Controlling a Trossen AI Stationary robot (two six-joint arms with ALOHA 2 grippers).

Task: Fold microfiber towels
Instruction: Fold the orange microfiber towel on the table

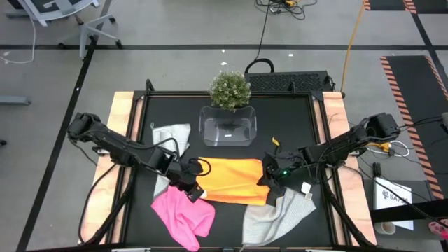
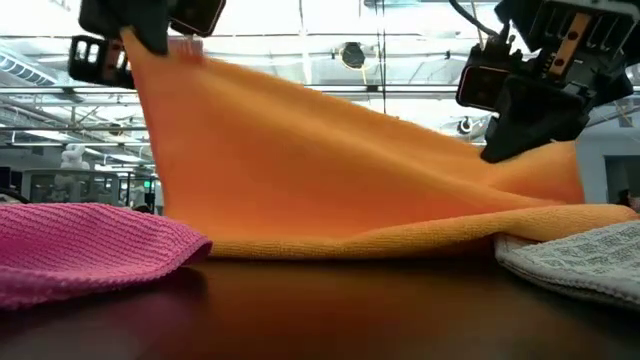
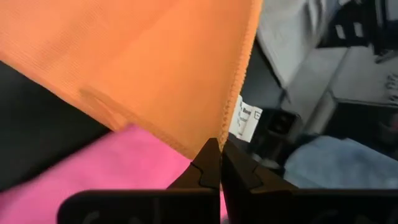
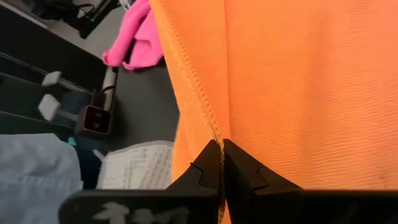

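Near the left edge of the black table (image 1: pixel 294 119) lies a light grey towel (image 1: pixel 171 134), all crumpled. Closer to the front edge, on the left, the pink towel (image 1: pixel 183 213) sits in a messy heap. Neither one looks folded yet.

The left gripper (image 1: pixel 190 183) is just above the pink towel. Its claw is pinched tight on a corner of the orange towel (image 1: pixel 231 178), and in the left wrist view the cloth edge runs right down into the closed tips (image 3: pixel 217 163).

The orange towel is in the middle of the table, stretched between both arms. In the low view it is lifted on both sides and hangs with its lower part on the table, so it looks like a fold is just starting.

Toward the back edge stand a clear tub (image 1: pixel 227 126) and a small green plant (image 1: pixel 229 88).

The right gripper (image 1: pixel 271 175) is at the orange towel's other end, its claw clamped on that edge too.

By the front right corner lies the second grey towel (image 1: pixel 278 215), still rumpled.

So no towel looks finished. All four still need folding.
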